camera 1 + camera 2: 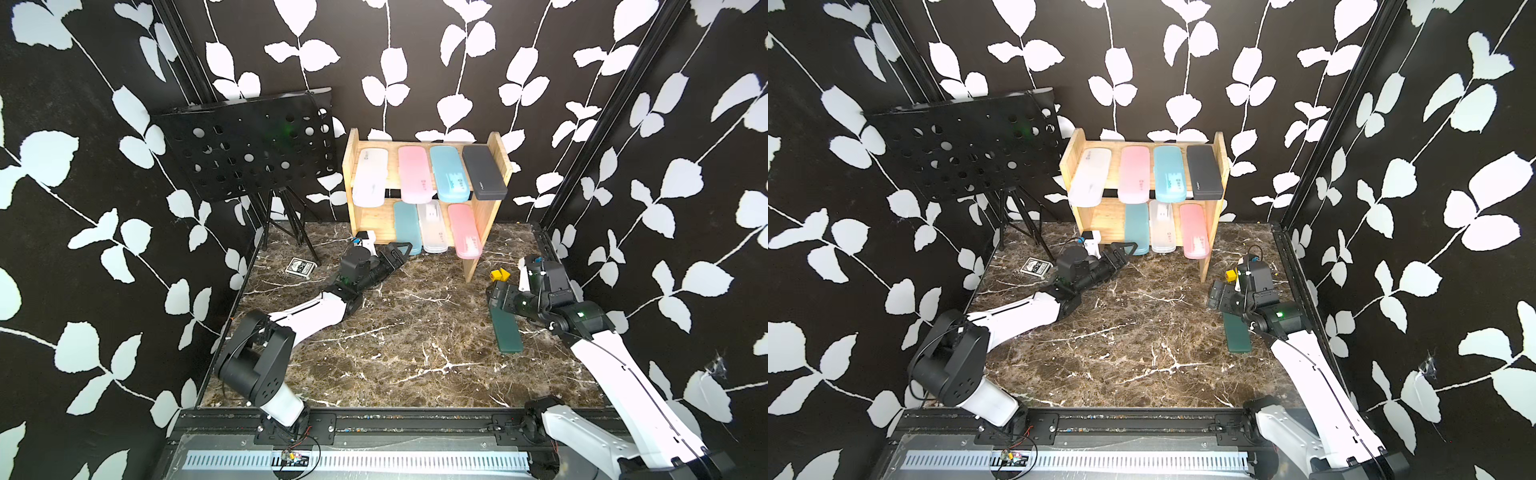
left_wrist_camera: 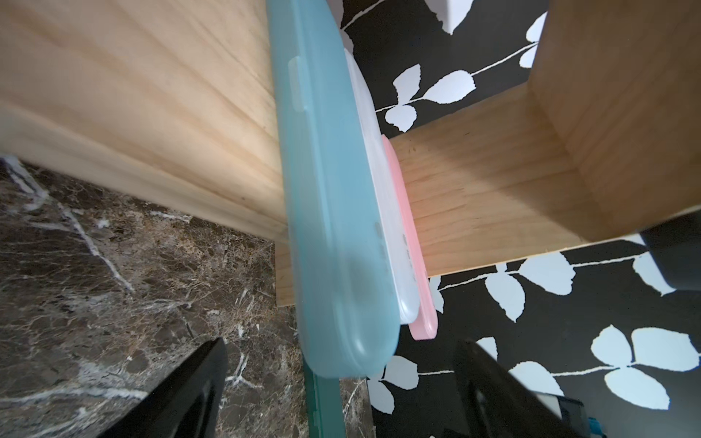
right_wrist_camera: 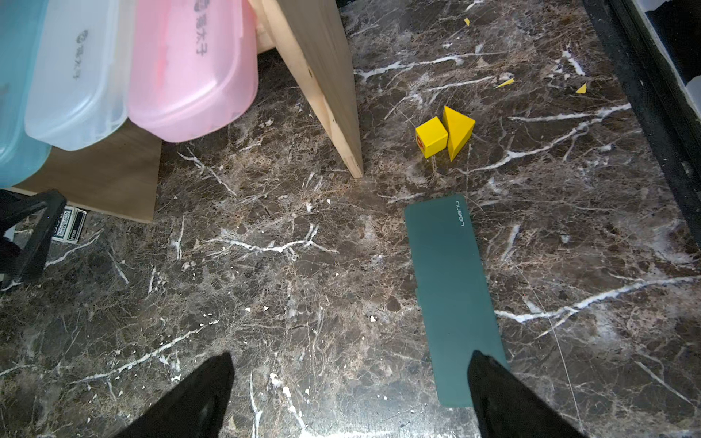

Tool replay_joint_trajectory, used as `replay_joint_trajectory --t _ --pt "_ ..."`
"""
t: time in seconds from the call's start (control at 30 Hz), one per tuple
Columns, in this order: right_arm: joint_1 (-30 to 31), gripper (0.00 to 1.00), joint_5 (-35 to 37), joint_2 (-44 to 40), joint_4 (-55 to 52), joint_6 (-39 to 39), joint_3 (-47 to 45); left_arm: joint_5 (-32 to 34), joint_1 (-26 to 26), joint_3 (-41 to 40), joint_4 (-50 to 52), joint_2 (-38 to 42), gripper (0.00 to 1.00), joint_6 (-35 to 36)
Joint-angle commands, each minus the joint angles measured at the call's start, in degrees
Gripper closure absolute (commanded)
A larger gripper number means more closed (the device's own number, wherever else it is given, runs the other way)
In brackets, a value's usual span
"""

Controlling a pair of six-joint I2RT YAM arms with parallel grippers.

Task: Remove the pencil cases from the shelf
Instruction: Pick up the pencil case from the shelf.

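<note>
Left wrist view: we are seeing the left tool (image 2: 343, 345) with jaws apart, straddling the front end of the teal case (image 2: 333, 227); gaps are showing on both sides, so it is not gripping.
Teal case: lying on the lower tier of the shelf (image 1: 494, 166), front end overhanging the edge.
Lower tier neighbours: lower white case (image 1: 432, 226) sitting just beside the teal one, lower pink case (image 1: 465, 230) beside that, both overhanging too.
Upper tier: we are counting four in both top views, side by side with front ends overhanging: upper white case (image 1: 371, 176), upper pink case (image 1: 414, 174), light blue case (image 1: 450, 172), dark grey case (image 1: 484, 172).
Dark green case (image 3: 451, 295): lying flat on the worktop (image 3: 265, 265), off the shelf, on the right arm's side.
Right tool (image 3: 351, 356): jaws standing wide apart, holding nothing, one finger overlapping the green case's near end in the right wrist view.
Yellow blocks (image 3: 444, 134): two sitting touching, near the shelf's side panel.
Card box (image 1: 300, 267): lying on the worktop near the music stand (image 1: 249, 145) legs.
</note>
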State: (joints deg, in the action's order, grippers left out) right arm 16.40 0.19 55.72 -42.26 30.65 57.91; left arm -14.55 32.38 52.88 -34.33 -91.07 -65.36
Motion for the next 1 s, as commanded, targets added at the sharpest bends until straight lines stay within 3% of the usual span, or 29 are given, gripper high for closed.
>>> replay_joint_trajectory --t 0.0,0.13,0.27,0.43,0.5,0.7,0.97 --pt "0.5 0.00 0.3 0.2 1.2 -0.2 2.8 -0.4 0.2 2.3 -4.5 -0.2 0.19 -1.2" --pt "0.5 0.00 0.4 0.6 0.7 -0.7 3.2 -0.1 0.2 3.2 -5.8 -2.0 0.29 -2.0" --pt "0.5 0.00 0.8 0.9 -0.1 -1.3 3.6 -0.2 0.2 4.0 -6.6 -3.5 0.52 -3.0" --pt "0.5 0.01 1.0 0.9 -0.7 -1.8 3.9 -0.2 0.2 3.6 -6.5 -4.0 0.57 -3.4" --pt "0.5 0.01 0.9 0.9 -0.9 -1.9 4.1 0.3 0.2 3.1 -6.2 -3.7 0.72 -3.3" --pt "0.6 0.01 1.0 0.8 -1.8 -2.3 5.0 0.7 0.2 2.3 -6.7 -3.5 1.00 -3.6" --pt "1.7 0.01 1.0 0.2 -2.5 -1.9 5.9 1.7 0.1 -1.1 -5.6 0.1 1.00 -0.2"
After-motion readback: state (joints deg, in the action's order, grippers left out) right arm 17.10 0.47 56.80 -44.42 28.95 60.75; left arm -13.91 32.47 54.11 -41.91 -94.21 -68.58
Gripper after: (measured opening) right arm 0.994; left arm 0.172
